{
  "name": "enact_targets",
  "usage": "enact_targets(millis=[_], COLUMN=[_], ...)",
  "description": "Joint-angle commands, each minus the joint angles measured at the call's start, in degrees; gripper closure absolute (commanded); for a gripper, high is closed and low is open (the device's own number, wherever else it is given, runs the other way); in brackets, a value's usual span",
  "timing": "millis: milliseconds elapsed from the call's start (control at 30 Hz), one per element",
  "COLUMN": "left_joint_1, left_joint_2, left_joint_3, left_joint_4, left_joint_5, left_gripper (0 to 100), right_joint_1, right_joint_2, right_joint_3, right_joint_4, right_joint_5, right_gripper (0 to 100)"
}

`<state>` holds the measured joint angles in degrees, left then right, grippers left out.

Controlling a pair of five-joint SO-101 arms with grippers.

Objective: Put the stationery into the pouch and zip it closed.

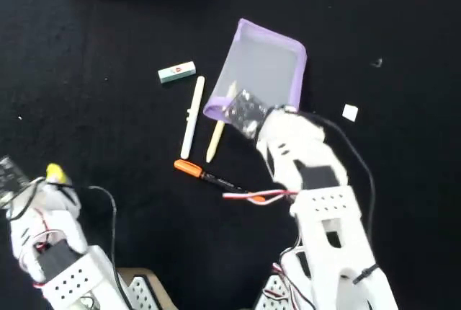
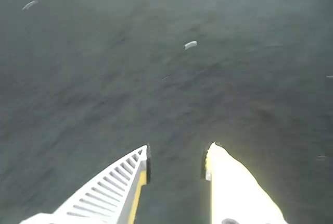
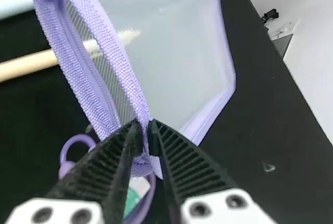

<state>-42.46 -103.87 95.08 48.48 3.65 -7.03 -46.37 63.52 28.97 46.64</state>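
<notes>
Black tabletop (image 1: 86, 36) lay under everything I watched. At one o'clock from its centre sat the purple mesh pouch (image 1: 268, 65), mouth toward seven o'clock, with its zipper edge pinched tight in my right gripper (image 3: 144, 126). An eraser (image 1: 177, 72) sat at the pouch's nine o'clock. A white pen (image 1: 192, 117), a cream pencil (image 1: 217, 137) and an orange marker (image 1: 209, 176) lay toward seven. My left gripper (image 2: 178, 156), fingers spread, hovered over bare tabletop at eight o'clock.

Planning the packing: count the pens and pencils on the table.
3. White pen left of the pouch; cream pencil beside it, one end at the pouch's mouth; orange-capped marker lying crosswise past their lower ends. The pouch may hide more.
</notes>
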Motion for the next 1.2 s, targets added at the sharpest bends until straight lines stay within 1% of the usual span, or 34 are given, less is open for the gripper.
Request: enact_targets(millis=[0,167,367,467,667,733,800,900,967,1033,1067,1133,1167], left_joint_1=[7.34,14.64,24.4,29.76,40.48,44.88,47.69,47.52,44.53,40.13,38.02,33.8,31.52], left_joint_2=[-0.79,-0.7,-0.7,-0.7,-0.7,-0.7,-0.7,-0.7,-0.7,-0.7,-0.7,-0.7,-0.7], left_joint_3=[-5.23,-5.67,-5.58,-5.76,-8.04,-8.75,-9.71,-9.89,-9.63,-9.63,-9.63,-8.92,-8.4], left_joint_4=[-2.2,-9.58,-18.9,-22.15,-22.51,-21.36,-19.43,-16.88,-15.65,-14.42,-14.07,-13.98,-14.07], left_joint_5=[-0.44,-0.79,-9.32,-10.9,-10.9,-10.9,-10.99,-10.9,-10.73,-10.46,-10.46,-9.32,-7.91], left_gripper=[80,80,80,80,80,80,80,80,80,80,80,80,80], right_joint_1=[0.53,0.62,0.88,0.88,0.88,0.97,1.76,3.16,3.25,2.37,1.32,-1.58,-3.52], right_joint_2=[-2.07,-2.07,-1.63,-1.54,-1.45,-0.92,0.31,2.95,5.05,6.64,7.08,7.52,7.52], right_joint_3=[-11.38,-20.7,-34.33,-40.92,-51.12,-52.53,-52.62,-50.68,-47.16,-41.8,-38.9,-32.04,-28.44], right_joint_4=[8.35,17.41,29.36,35.43,45.36,47.47,48.79,49.67,48.44,43.34,40.0,32.7,28.84], right_joint_5=[-1.14,-1.23,-1.05,-0.88,-0.97,-0.88,-0.88,-1.32,-3.87,-8.62,-9.76,-9.14,-8.88], right_gripper=[98.7,98.7,98.7,98.7,98.7,98.7,98.7,97.7,92.3,84.4,81.1,77.5,78.0])
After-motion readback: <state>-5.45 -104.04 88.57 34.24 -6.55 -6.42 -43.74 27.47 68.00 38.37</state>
